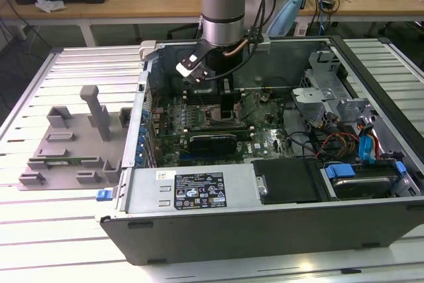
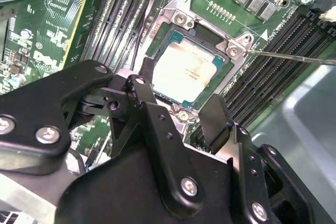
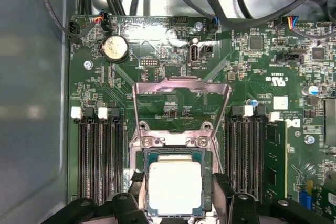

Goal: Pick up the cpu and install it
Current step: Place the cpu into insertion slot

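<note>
The cpu [image 3: 175,187] [image 2: 188,71], a flat square chip with a shiny silver top, lies flat inside the motherboard socket [image 3: 207,182] [image 2: 181,19]. The socket's metal load plate [image 3: 181,90] is swung up and open, and its thin lever [image 2: 294,56] sticks out to one side. My gripper [image 3: 177,183] [image 2: 176,97] hangs just above the chip. It is open, with one black finger [image 2: 142,95] on each side of the cpu and a gap to its edges. In the exterior view the gripper [image 1: 225,107] reaches down into the open computer case [image 1: 199,193] over the board.
Black memory slots [image 3: 100,161] flank the socket, with a green memory stick [image 3: 274,156] in one. Cables [image 3: 220,3] run along the board's edge. The case also holds a drive cage [image 1: 324,97] and wiring [image 1: 361,147]. A grey fixture tray [image 1: 73,144] lies outside on the exterior view's left.
</note>
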`<state>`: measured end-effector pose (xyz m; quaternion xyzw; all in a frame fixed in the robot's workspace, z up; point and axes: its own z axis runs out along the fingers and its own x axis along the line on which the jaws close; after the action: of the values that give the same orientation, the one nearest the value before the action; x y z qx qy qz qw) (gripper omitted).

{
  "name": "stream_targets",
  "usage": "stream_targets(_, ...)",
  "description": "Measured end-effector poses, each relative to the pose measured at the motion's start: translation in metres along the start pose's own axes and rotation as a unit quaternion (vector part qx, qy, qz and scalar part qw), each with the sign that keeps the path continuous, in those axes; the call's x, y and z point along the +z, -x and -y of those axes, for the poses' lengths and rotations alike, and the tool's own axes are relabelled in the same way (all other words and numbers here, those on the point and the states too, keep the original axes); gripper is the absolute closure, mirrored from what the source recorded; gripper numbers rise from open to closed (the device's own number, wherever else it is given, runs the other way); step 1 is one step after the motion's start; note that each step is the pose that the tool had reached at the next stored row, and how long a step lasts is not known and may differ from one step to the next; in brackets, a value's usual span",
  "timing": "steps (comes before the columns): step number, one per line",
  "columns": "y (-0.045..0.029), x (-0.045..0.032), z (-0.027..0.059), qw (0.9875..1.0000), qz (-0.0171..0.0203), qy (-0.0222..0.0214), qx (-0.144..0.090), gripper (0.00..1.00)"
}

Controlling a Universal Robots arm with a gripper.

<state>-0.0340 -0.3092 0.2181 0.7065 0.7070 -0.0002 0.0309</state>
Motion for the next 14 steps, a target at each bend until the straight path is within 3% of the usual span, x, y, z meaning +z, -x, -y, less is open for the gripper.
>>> stream_targets(5, 0.0000, -0.0003, 0.0000, 1.0000, 0.0001, 0.0000, 0.000, 0.40)
stream_targets(6, 0.0001, -0.0003, 0.0000, 1.0000, 0.0002, 0.0000, 0.000, 0.47)
stream_targets(8, 0.0000, -0.0004, 0.0000, 1.0000, 0.0002, 0.0000, 0.000, 0.71)
stream_targets(9, 0.0001, -0.0005, 0.0000, 1.0000, 0.0002, 0.0000, 0.000, 0.71)
stream_targets(12, 0.0001, -0.0006, 0.0000, 1.0000, 0.0002, 0.0000, 0.000, 0.89)
stream_targets(14, 0.0001, -0.0006, 0.0000, 1.0000, 0.0003, 0.0000, 0.000, 0.89)
